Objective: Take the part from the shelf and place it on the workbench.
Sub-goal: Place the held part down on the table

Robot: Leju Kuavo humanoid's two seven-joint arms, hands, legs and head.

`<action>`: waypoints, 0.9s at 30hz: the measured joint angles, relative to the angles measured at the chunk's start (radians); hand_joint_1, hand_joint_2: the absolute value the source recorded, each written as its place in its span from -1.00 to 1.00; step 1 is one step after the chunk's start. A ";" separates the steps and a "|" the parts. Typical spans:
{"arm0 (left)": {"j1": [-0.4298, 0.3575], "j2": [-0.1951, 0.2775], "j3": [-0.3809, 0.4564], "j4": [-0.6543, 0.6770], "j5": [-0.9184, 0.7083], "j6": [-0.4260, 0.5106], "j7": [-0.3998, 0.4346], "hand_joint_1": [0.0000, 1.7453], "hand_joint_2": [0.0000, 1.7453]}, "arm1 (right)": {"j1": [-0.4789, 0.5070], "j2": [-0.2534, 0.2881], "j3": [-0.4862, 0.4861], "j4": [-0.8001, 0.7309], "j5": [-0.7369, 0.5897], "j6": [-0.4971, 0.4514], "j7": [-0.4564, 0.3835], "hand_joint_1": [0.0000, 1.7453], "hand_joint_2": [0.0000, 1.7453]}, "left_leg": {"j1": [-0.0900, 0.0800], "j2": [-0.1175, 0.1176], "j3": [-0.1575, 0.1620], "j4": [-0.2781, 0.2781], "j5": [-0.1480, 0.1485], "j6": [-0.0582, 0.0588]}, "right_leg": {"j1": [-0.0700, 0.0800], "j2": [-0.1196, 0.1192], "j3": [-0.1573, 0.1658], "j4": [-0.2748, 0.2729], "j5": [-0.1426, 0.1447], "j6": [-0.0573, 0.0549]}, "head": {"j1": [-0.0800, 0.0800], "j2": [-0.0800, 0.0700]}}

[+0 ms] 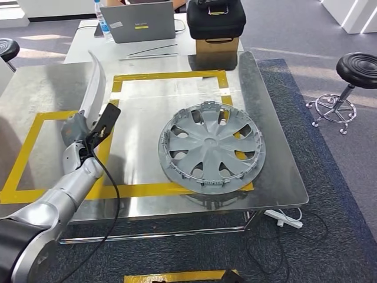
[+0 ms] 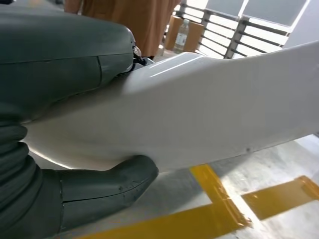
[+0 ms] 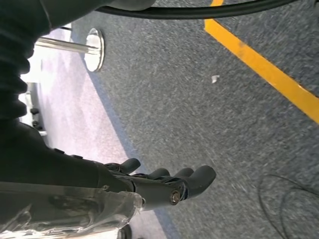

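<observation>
The robot's left hand (image 1: 84, 132) grips a long, curved white plastic panel (image 1: 95, 88), held upright above the shiny metal workbench (image 1: 275, 165) and its yellow tape. A grey plastic wheel cover (image 1: 211, 154) lies nearby; the right hand (image 3: 161, 181) hangs empty, fingers loosely extended, over blue carpet (image 3: 211, 109).

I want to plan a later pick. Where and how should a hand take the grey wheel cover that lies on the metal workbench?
Probably at the outer rim of the wheel cover, on the near-left arc, coming from above. It lies flat on the workbench, so fingers could hook through a gap between spokes while the thumb clamps the rim from outside.
</observation>
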 joint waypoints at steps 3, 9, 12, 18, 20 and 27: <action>0.001 0.013 0.012 0.009 -0.002 0.001 0.003 0.94 1.00 | 0.001 0.000 0.000 0.000 0.000 0.000 0.001 -1.00 1.00 | 0.000 0.001 0.033 -0.081 0.074 0.004 | -0.001 0.001 0.003 0.001 -0.001 0.001 | -0.001 0.000; -0.001 0.020 0.015 0.014 -0.007 0.001 0.004 0.94 1.00 | -0.001 0.000 0.000 0.000 0.000 0.000 0.001 -1.00 1.00 | -0.002 0.000 0.121 -0.258 0.126 0.028 | 0.006 0.000 0.003 0.001 -0.005 0.027 | -0.002 0.000; -0.001 0.025 0.016 0.018 -0.024 -0.008 0.032 0.94 1.00 | -0.001 0.000 0.000 0.000 -0.001 0.000 0.001 -1.00 1.00 | 0.003 0.001 0.123 -0.260 0.128 0.045 | 0.004 -0.004 -0.037 0.087 -0.057 0.040 | 0.002 0.000; 0.036 0.041 0.018 0.041 -0.072 -0.069 0.092 0.94 1.00 | 0.008 0.000 0.000 0.000 -0.002 -0.002 -0.001 -1.00 1.00 | -0.001 -0.001 0.127 -0.260 0.125 0.050 | 0.004 -0.006 -0.096 0.199 -0.068 0.038 | 0.006 0.000; 0.046 0.044 0.019 0.046 -0.082 -0.086 0.105 0.94 1.00 | 0.009 0.000 -0.001 0.000 -0.003 -0.004 -0.002 -1.00 1.00 | -0.003 -0.002 0.128 -0.259 0.123 0.045 | 0.006 -0.005 -0.028 0.061 -0.015 0.030 | 0.006 0.000; 0.066 0.055 0.031 0.053 -0.084 -0.142 0.084 0.94 1.00 | 0.014 -0.001 -0.003 0.000 -0.007 -0.007 -0.007 -1.00 1.00 | -0.002 0.000 0.104 -0.210 0.085 0.007 | 0.004 -0.003 0.013 -0.012 0.002 0.003 | 0.002 0.000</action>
